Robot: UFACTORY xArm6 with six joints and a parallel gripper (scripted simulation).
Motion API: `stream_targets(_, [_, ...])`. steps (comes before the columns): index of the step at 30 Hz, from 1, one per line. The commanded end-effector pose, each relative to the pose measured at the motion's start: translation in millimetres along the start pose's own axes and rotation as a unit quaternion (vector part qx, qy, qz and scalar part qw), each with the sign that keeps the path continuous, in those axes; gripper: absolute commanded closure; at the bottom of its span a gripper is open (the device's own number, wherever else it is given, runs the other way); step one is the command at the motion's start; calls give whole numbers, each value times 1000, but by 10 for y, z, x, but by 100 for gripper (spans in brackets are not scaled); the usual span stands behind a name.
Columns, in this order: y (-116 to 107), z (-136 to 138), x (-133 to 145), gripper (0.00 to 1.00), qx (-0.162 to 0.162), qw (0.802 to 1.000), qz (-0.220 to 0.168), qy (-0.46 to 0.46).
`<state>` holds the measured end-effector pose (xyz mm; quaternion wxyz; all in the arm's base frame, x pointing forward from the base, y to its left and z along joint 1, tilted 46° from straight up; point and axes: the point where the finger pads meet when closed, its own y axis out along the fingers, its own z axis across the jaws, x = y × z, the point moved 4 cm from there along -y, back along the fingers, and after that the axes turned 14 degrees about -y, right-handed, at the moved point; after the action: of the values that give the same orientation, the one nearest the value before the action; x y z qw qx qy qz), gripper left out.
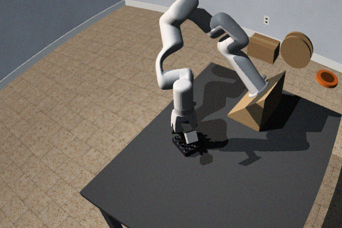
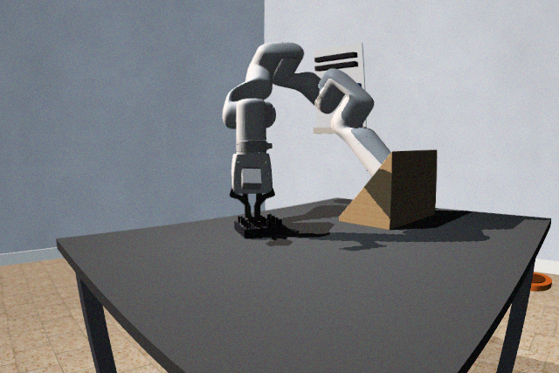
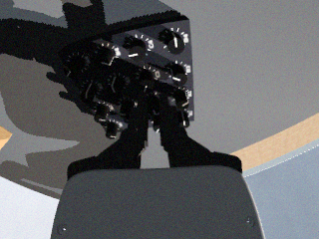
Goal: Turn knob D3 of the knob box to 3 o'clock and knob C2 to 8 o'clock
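The black knob box (image 1: pixel 187 144) stands on the dark table, near its left edge; it also shows in the exterior view (image 2: pixel 257 225) and in the wrist view (image 3: pixel 134 74). Its knobs are small and dark with faint white lines, and the printed names are too small to read. My gripper (image 2: pixel 251 214) points straight down onto the top of the box. In the wrist view the two black fingers stand close together around one knob in the near part of the box. I cannot tell which knob it is. The gripper body hides the fingertips in the top view.
A tan wooden wedge block (image 1: pixel 259 104) stands on the table behind and to the right of the box, at the arm's base. On the floor beyond are a cardboard box (image 1: pixel 262 47), a round wooden disc (image 1: pixel 296 49) and an orange bowl (image 1: pixel 326 78).
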<state>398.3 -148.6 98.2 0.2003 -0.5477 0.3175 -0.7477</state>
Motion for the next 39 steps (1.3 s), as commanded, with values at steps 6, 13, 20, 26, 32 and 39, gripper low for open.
stream_targets(6, [-10,9,-1,92,1,1000,1,0])
stream_targets(13, [-10,9,-1,92,1,1000,1,0])
stream_targets(20, [-10,9,-1,92,1,1000,1,0])
stream_targets(26, [-10,9,-1,92,1,1000,1,0])
stream_targets(32, [-10,9,-1,92,1,999,0,-33])
stream_targets(39, [-10,9,-1,92,1,996,0,-94])
